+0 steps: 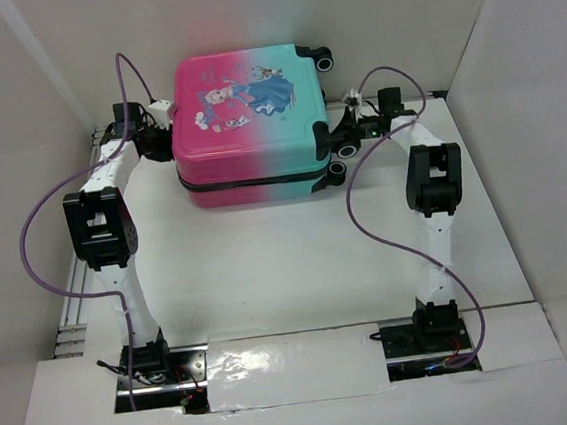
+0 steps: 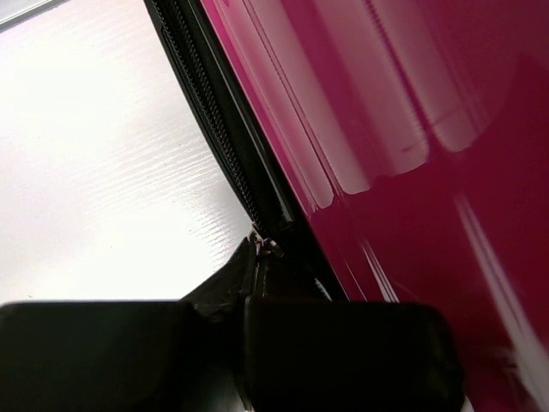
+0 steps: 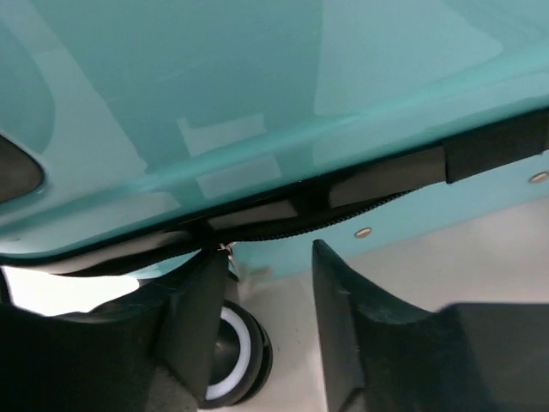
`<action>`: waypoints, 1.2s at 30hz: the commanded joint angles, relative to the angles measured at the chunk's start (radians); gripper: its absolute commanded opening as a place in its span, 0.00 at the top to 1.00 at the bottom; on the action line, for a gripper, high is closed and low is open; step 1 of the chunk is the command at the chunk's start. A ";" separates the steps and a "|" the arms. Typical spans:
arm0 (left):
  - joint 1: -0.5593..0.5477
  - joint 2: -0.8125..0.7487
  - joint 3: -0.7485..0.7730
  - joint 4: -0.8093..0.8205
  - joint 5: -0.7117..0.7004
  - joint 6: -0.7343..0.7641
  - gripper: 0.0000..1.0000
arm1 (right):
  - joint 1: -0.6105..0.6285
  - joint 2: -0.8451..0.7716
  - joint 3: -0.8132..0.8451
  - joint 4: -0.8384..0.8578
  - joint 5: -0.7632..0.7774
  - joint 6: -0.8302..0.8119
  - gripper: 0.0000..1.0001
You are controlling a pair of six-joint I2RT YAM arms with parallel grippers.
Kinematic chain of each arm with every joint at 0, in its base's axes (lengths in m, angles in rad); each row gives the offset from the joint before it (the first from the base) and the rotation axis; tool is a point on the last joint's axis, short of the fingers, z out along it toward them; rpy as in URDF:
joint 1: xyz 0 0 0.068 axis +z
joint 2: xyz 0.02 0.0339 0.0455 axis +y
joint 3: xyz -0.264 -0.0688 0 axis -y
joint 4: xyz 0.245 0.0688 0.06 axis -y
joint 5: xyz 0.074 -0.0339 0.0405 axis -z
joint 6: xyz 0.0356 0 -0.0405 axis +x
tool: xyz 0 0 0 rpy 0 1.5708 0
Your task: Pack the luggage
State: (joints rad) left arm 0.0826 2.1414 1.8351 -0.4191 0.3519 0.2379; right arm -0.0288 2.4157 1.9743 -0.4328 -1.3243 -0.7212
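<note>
Left claw point(image 2: 250, 266) has its fingers pressed together right at a zip pull point(image 2: 268, 246); pinched or merely touching, I cannot tell. Right claw point(image 3: 268, 283) stands spread, just under the seam. Between the two lies the luggage point(image 1: 249, 115), flat and closed on the table point(image 1: 289, 272), its black zip point(image 2: 214, 129) running past both. That glossy shell looks stiff, slick and probably light, so the zip pull or rim is the better hold than the panels. One wheel point(image 3: 236, 352) sits just beyond the right claw's fingers.
</note>
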 commanded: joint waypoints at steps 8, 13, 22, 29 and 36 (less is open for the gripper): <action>-0.023 -0.002 0.035 -0.021 0.016 0.077 1.00 | 0.029 0.039 0.081 0.008 0.020 0.047 1.00; -0.023 0.008 0.035 -0.021 0.016 0.077 1.00 | 0.029 0.023 0.058 0.134 0.088 0.166 1.00; -0.023 0.008 0.044 -0.021 0.016 0.087 1.00 | -0.043 -0.038 0.018 -0.065 -0.022 -0.045 0.52; -0.023 -0.012 0.035 -0.030 -0.002 0.097 1.00 | -0.074 -0.029 0.026 -0.215 -0.133 -0.216 0.45; -0.023 -0.003 0.046 -0.049 -0.002 0.097 1.00 | -0.043 -0.018 0.050 -0.205 -0.112 -0.216 0.35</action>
State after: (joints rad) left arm 0.0826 2.1437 1.8423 -0.4309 0.3519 0.2600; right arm -0.1028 2.4424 1.9896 -0.6003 -1.4063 -0.8955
